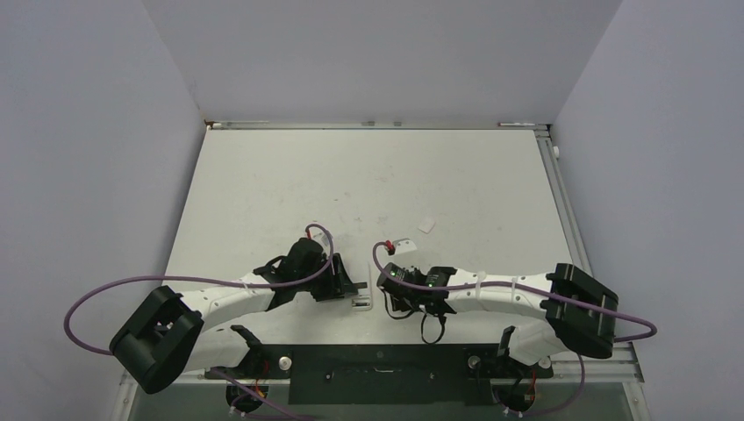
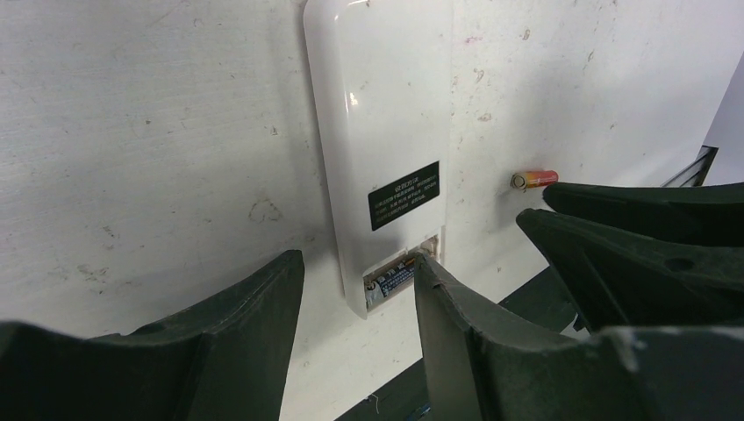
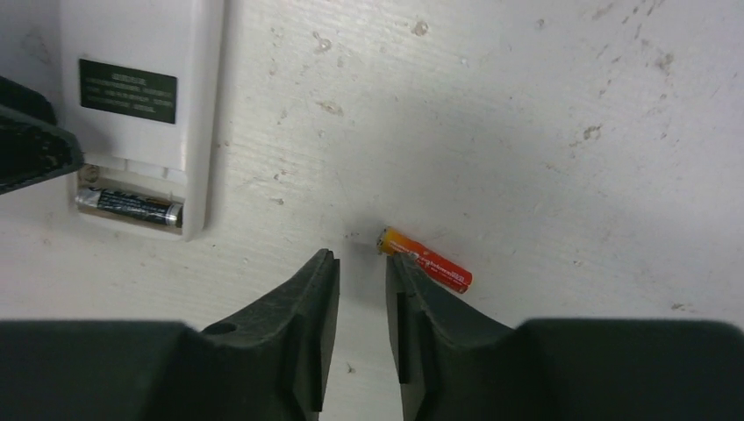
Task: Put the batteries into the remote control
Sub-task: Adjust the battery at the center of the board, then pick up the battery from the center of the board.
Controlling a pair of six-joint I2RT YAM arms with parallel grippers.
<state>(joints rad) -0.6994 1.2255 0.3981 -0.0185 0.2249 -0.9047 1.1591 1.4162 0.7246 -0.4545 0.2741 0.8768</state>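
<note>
The remote control (image 2: 377,114) lies plain white face up, black label showing, with its battery compartment open at the near end. One dark-labelled battery (image 2: 392,278) sits in the compartment; it also shows in the right wrist view (image 3: 130,206). My left gripper (image 2: 358,263) is open and empty, its fingers straddling that end, and the right finger covers the compartment's corner. A loose red battery (image 3: 427,260) lies on the table beside the remote (image 3: 140,61). My right gripper (image 3: 361,256) is narrowly open and empty, and its right fingertip (image 3: 397,263) overlaps the battery's gold end. The loose battery also shows in the left wrist view (image 2: 535,179).
In the top view both grippers, left (image 1: 354,288) and right (image 1: 386,282), are near the table's front edge, the left over the remote (image 1: 362,301) and the right to the right of it. A small flat white square piece (image 1: 426,224) lies farther back.
</note>
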